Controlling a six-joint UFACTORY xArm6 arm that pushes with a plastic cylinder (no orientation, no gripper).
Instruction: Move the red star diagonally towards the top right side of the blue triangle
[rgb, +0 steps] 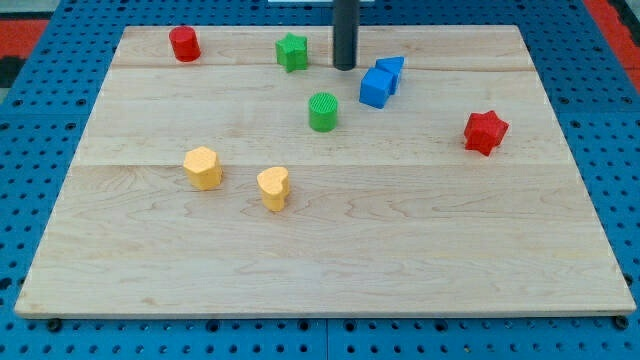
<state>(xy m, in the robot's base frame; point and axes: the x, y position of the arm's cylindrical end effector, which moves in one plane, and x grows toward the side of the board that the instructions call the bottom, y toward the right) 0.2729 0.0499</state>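
The red star lies at the view's right, mid-height on the wooden board. The blue triangle lies near the top centre-right, touching a blue cube just below-left of it. My tip stands at the view's top centre, left of the blue triangle and between it and the green star. The tip touches no block. The red star is well to the lower right of the tip and the blue triangle.
A red cylinder sits at the top left. A green cylinder lies below the tip. A yellow hexagon and a yellow heart lie left of centre. Blue pegboard surrounds the board.
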